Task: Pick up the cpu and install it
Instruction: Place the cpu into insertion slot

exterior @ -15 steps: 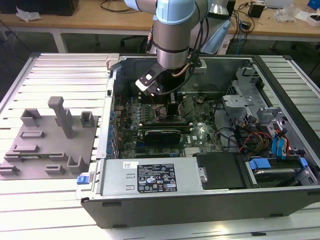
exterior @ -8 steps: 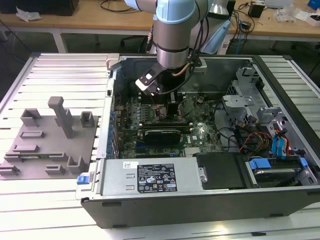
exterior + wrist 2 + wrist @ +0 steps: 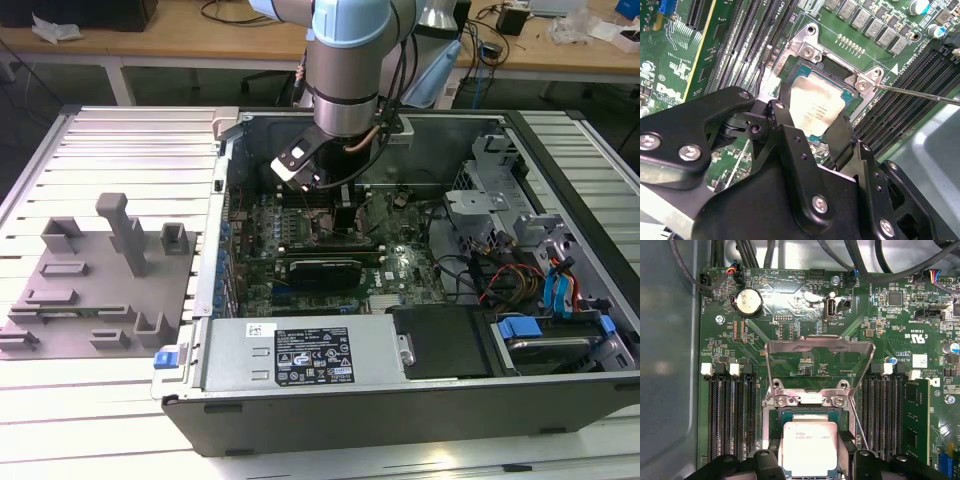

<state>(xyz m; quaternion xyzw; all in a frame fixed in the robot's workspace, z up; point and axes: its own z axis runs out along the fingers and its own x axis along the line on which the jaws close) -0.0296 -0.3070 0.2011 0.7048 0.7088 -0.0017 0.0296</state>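
Silver-topped and flat, the cpu (image 3: 810,447) lay squarely over the dark socket (image 3: 805,412) in the middle of the green motherboard (image 3: 790,315). Whether it was fully seated or just above the contacts could not be told. The gripper (image 3: 812,117) grasped it, with its black fingers (image 3: 842,132) pressed against two opposite edges of the chip. Beyond the socket the metal load plate (image 3: 820,344) stood swung up on its hinge. Banks of black memory slots (image 3: 730,415) ran along both sides of the socket, and a coin cell (image 3: 749,301) sat near the board's far edge. In the exterior view the arm reached down into the open computer case (image 3: 560,420). A grey tray (image 3: 100,290) of upright blocks lay outside the case, on the exterior view's left.
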